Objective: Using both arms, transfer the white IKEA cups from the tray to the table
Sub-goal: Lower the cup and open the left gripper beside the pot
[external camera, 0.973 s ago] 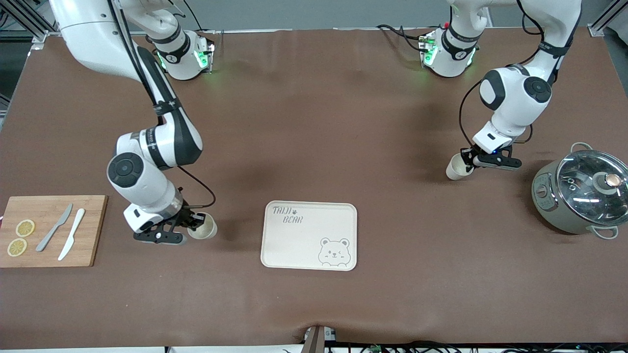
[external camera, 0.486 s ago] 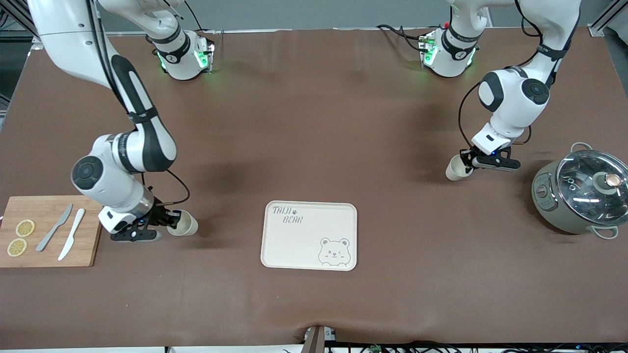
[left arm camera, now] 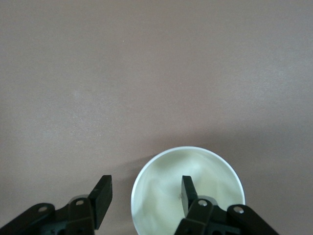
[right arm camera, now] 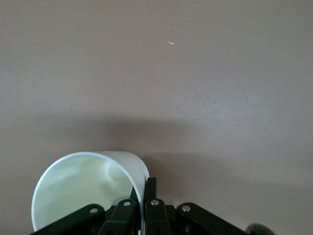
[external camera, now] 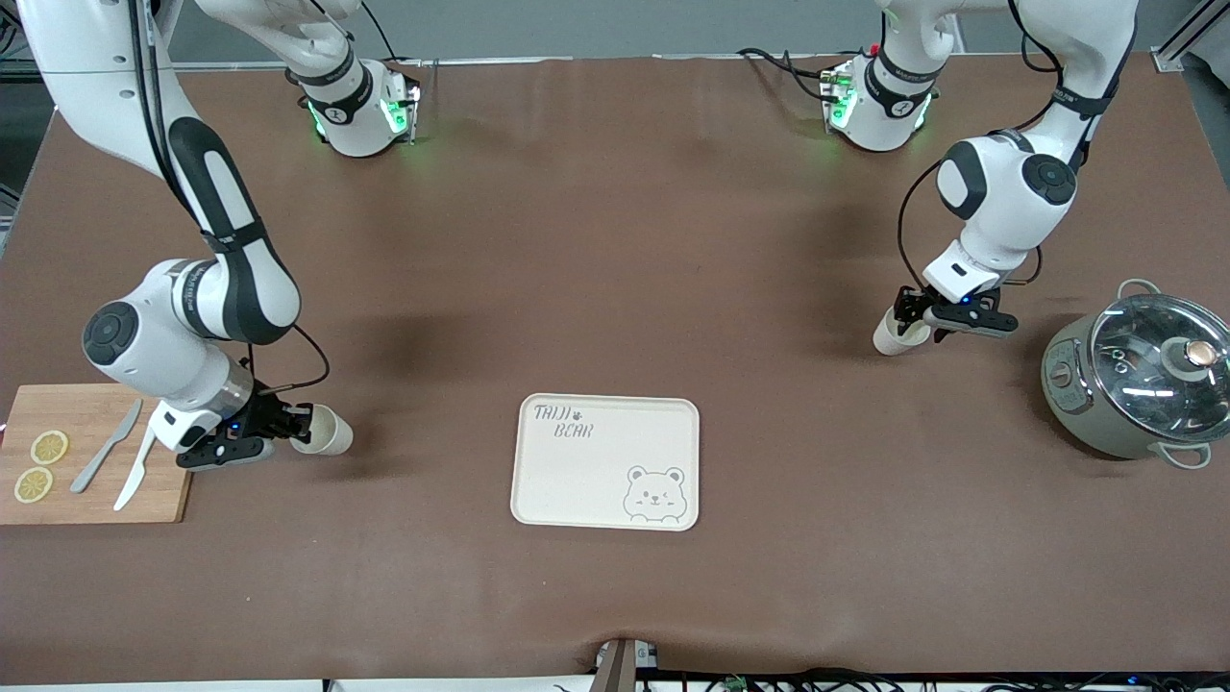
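One white cup [external camera: 892, 333] stands on the brown table beside the pot, toward the left arm's end. My left gripper [external camera: 913, 315] is open over its rim. In the left wrist view the left gripper [left arm camera: 145, 188] has one finger [left arm camera: 188, 192] inside the cup [left arm camera: 195, 164] and the other finger [left arm camera: 101, 198] outside, well apart from the wall. My right gripper [external camera: 288, 428] is shut on the wall of the second white cup [external camera: 324, 433]. It holds the cup tilted, low over the table between the cutting board and the bear tray. In the right wrist view the right gripper [right arm camera: 142, 188] pinches the cup's [right arm camera: 83, 188] rim.
A cream bear-print tray [external camera: 606, 461] lies mid-table, near the front camera. A wooden cutting board [external camera: 91, 500] with two knives and lemon slices lies at the right arm's end. A grey pot with a glass lid [external camera: 1134, 375] stands at the left arm's end.
My right arm has carried its cup away from the tray toward the cutting board. My left gripper and its cup have hardly moved.
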Action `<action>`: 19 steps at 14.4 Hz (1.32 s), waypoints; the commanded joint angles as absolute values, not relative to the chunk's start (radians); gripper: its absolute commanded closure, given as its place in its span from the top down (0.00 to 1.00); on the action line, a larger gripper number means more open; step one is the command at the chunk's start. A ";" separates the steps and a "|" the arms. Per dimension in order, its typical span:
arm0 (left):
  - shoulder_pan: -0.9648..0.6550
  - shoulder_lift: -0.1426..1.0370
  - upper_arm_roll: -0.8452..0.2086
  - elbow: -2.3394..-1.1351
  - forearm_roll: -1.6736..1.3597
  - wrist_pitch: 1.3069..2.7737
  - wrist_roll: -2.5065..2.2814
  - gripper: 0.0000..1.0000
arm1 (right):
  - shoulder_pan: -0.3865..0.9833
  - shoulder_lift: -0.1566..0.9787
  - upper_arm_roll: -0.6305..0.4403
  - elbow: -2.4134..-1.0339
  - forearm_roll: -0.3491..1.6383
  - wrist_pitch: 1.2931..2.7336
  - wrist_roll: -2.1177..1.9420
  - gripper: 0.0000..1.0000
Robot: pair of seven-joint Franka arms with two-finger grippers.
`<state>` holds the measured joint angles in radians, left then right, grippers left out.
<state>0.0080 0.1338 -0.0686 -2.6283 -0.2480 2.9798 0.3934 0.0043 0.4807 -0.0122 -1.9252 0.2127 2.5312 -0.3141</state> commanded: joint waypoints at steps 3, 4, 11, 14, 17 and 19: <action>0.017 0.140 -0.078 -2.623 -0.275 2.993 0.428 0.65 | -0.017 0.446 0.011 -2.015 0.242 2.634 -0.376 0.00; 0.017 0.140 -0.078 -2.623 -0.276 2.993 0.436 0.65 | -0.015 0.448 0.011 -2.029 0.242 2.667 -0.377 0.00; 0.014 0.094 -0.075 -2.557 -0.281 2.855 0.426 0.65 | -0.012 0.459 0.011 -2.036 0.242 2.701 -0.379 0.00; 0.015 0.049 -0.069 -2.516 -0.281 2.742 0.423 0.65 | -0.012 0.465 0.012 -2.036 0.242 2.712 -0.379 0.00; 0.018 0.017 -0.064 -2.465 -0.281 2.636 0.420 0.65 | -0.011 0.474 0.012 -2.039 0.242 2.737 -0.379 0.00; 0.018 0.002 -0.058 -2.419 -0.279 2.573 0.396 0.65 | -0.011 0.477 0.017 -2.039 0.242 2.740 -0.379 0.00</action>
<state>0.0112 0.0302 -0.0607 -2.4582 -0.2555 2.6437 0.3963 -0.0006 0.4857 0.0004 -2.0143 0.2128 2.7129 -0.3471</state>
